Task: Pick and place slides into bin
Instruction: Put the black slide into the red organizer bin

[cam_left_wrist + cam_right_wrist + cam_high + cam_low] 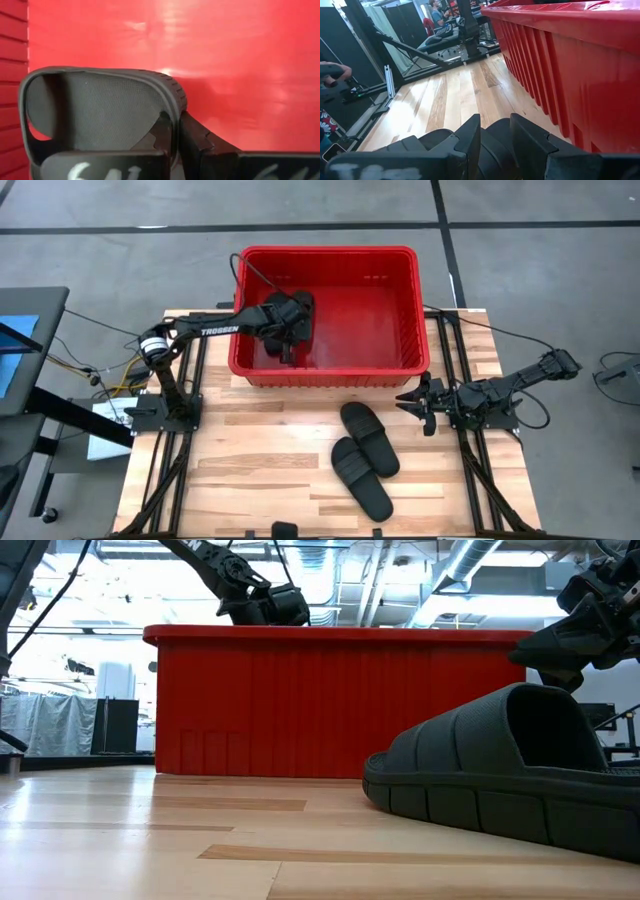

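Left tool (pixel 287 345) inside the bin (pixel 330 370), clamped on a slide (pixel 100 112) (near its left wall). Right tool (pixel 418 402) half-parted, empty, beside two slides (pixel 365 455) on the bench (pixel 250 470).

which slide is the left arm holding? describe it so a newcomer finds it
Start at the red bin at the table's far edge. Inside its left end, the left gripper is shut on a black slide. The other two slides lie on bare wood outside.

Overhead straight down, low table-level — both share red bin (pixel 330 370)
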Available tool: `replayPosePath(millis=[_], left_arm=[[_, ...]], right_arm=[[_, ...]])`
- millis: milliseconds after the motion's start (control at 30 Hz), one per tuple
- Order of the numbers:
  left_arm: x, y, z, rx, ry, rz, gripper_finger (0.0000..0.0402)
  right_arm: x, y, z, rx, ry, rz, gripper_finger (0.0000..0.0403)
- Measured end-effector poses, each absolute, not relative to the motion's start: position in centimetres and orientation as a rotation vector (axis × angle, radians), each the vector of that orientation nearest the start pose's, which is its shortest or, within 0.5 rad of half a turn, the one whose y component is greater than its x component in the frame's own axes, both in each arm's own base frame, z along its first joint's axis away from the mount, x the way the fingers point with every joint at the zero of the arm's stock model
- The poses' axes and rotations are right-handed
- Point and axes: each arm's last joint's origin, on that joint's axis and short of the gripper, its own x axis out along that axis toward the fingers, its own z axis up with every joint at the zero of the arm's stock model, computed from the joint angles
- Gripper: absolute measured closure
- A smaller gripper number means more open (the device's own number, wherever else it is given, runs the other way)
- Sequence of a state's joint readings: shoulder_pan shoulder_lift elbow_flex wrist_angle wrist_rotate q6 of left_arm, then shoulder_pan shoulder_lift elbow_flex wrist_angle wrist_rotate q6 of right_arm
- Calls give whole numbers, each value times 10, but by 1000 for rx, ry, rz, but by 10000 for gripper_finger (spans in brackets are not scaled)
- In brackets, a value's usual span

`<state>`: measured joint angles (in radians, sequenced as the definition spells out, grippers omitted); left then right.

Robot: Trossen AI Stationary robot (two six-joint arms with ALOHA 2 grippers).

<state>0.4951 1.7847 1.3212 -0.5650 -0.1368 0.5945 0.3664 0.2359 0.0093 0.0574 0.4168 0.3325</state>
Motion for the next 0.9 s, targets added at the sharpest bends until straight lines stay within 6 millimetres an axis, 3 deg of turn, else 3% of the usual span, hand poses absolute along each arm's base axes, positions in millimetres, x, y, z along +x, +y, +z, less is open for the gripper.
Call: replayPosePath(millis=[900], left_arm=[[328, 174, 223, 341, 1157, 234, 401]], right_arm=[[105, 28, 153, 267, 146, -76, 305]])
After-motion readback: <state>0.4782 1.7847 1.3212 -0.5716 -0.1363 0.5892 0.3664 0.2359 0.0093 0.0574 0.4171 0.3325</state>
